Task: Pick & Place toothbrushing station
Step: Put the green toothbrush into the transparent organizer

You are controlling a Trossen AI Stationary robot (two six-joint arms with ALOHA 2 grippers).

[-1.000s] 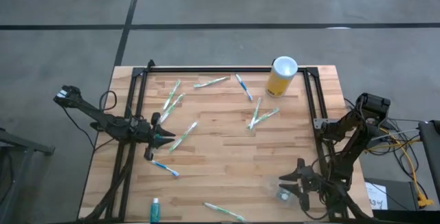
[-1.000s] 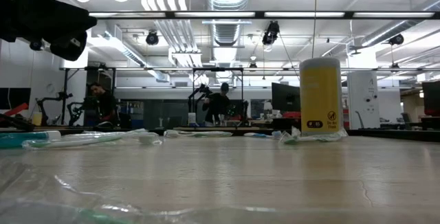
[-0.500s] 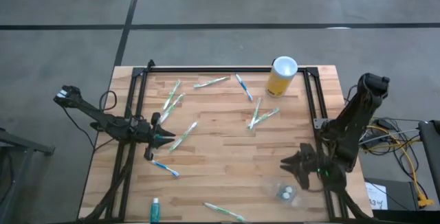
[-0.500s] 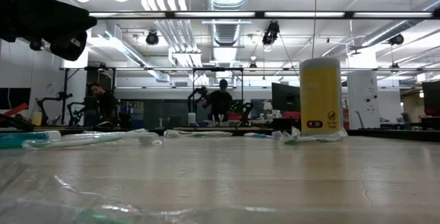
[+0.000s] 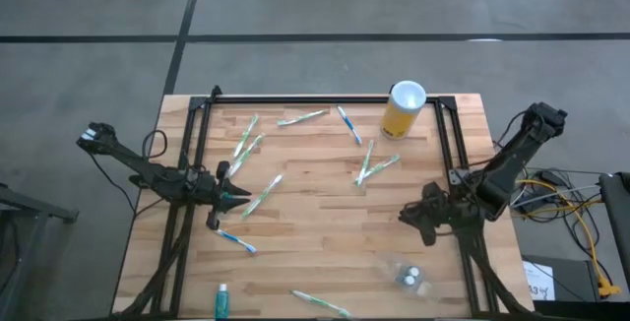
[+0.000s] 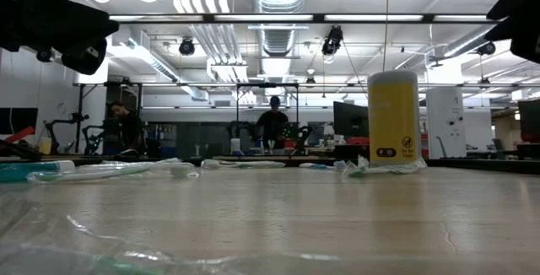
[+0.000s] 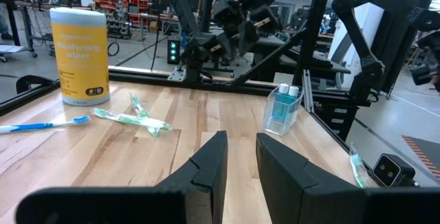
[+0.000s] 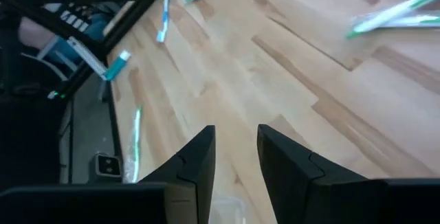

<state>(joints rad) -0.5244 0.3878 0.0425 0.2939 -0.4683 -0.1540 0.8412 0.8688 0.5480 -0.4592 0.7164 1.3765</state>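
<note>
Wooden table [image 5: 325, 203]: clear cup [image 5: 408, 275], scattered toothbrushes [image 5: 376, 168].

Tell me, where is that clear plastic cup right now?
In the high view the clear cup stands near the table's front right edge, just below the right gripper.

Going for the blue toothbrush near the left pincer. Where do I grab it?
Grip the blue toothbrush mid-handle, coming straight down. It lies flat and slanted on the table, so set the fingers across its thin handle. The left pincer sits just above it.
</note>
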